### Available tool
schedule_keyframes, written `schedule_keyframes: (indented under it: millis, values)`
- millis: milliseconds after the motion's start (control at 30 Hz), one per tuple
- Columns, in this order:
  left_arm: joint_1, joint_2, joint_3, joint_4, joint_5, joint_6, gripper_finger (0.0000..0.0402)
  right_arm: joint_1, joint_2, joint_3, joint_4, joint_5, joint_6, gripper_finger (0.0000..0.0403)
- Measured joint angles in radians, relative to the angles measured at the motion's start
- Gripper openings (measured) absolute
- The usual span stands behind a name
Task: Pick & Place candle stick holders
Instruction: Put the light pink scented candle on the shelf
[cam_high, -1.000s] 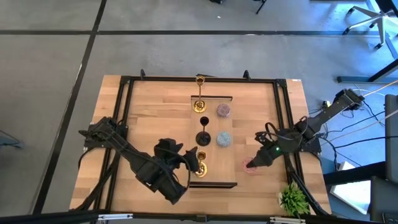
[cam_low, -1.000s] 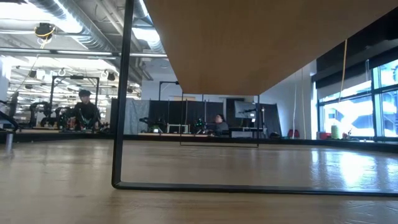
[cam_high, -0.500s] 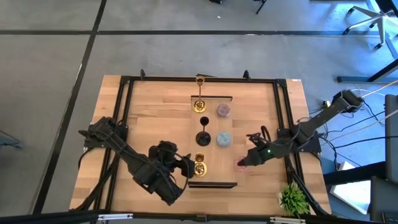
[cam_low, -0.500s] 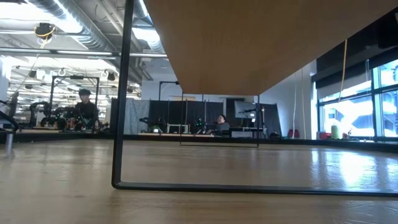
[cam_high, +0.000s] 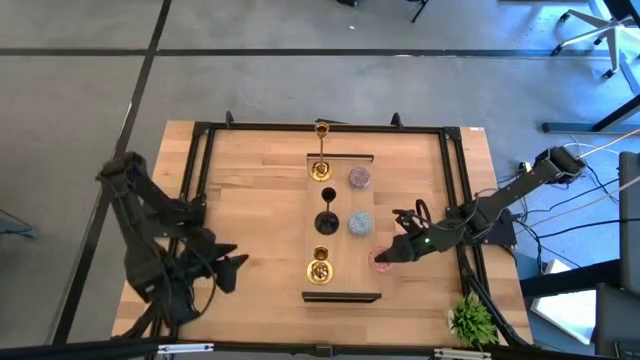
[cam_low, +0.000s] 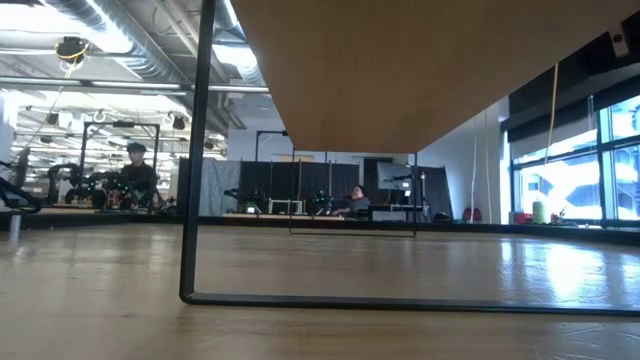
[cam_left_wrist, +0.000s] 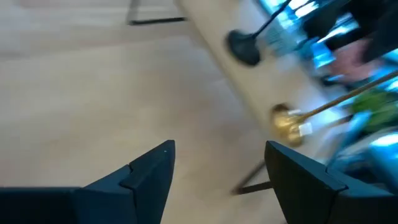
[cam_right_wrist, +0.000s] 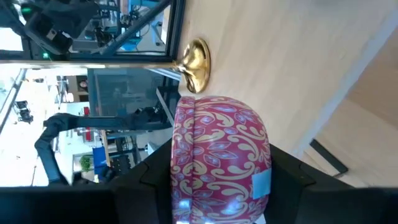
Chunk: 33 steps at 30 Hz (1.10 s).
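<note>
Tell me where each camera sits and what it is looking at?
High view: above, looking straight down on the wooden table; both dark arms show.
Low view: at table-top height, looking level into the room; no arm shows.
Left wrist view: on the left arm, past the open left gripper at a shiny gold stemmed holder.
Right wrist view: on the right arm; the right gripper holds a low round pink patterned holder.
Shared: that pink holder also shows from above.

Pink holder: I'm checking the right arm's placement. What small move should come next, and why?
Probably carry the pink holder a little farther toward the vacant spot beside the near gold holder. The right gripper grips it, and the two other low holders already sit beside stemmed ones.
</note>
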Motion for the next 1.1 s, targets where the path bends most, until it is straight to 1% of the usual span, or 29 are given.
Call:
schedule_keyframes:
  millis: [67,133,233,300,400,533,633,700,800,933,1100]
  values:
    - [-0.002,-0.055,-0.079,0.102,-0.040,0.017,0.0244,-0.008,0.000,0.000,0.008,0.001,0.013,0.0166]
    - [0.005,-0.081,-0.129,0.161,-0.081,0.037,0.0244,-0.014,0.000,0.000,0.008,0.001,0.033,0.0166]
    - [0.007,-0.093,-0.162,0.184,-0.148,0.033,0.0244,-0.015,0.000,0.002,0.023,0.020,0.069,0.0166]
    - [0.014,-0.087,-0.161,0.187,-0.176,0.039,0.0244,-0.012,0.006,0.027,-0.012,0.045,0.096,0.0166]
    - [0.026,-0.074,-0.162,0.191,-0.174,0.051,0.0244,-0.012,0.039,0.118,-0.147,0.050,0.109,0.0166]
    - [0.029,-0.070,-0.162,0.192,-0.131,0.070,0.0244,-0.007,0.134,0.274,-0.324,0.034,0.100,0.0166]
    - [0.019,-0.070,-0.162,0.192,-0.121,0.072,0.0243,0.015,0.215,0.377,-0.351,0.035,0.097,0.0166]
    - [0.009,-0.070,-0.162,0.193,-0.126,0.072,0.0243,0.040,0.272,0.426,-0.353,0.056,0.107,0.0166]
    - [-0.006,-0.069,-0.162,0.198,-0.144,0.072,0.0243,0.085,0.332,0.457,-0.376,0.131,0.194,0.0166]
    - [-0.019,-0.069,-0.162,0.197,-0.149,0.073,0.0243,0.138,0.374,0.457,-0.397,0.231,0.326,0.0166]
    - [-0.025,-0.069,-0.162,0.197,-0.149,0.092,0.0243,0.167,0.387,0.457,-0.422,0.275,0.393,0.0166]
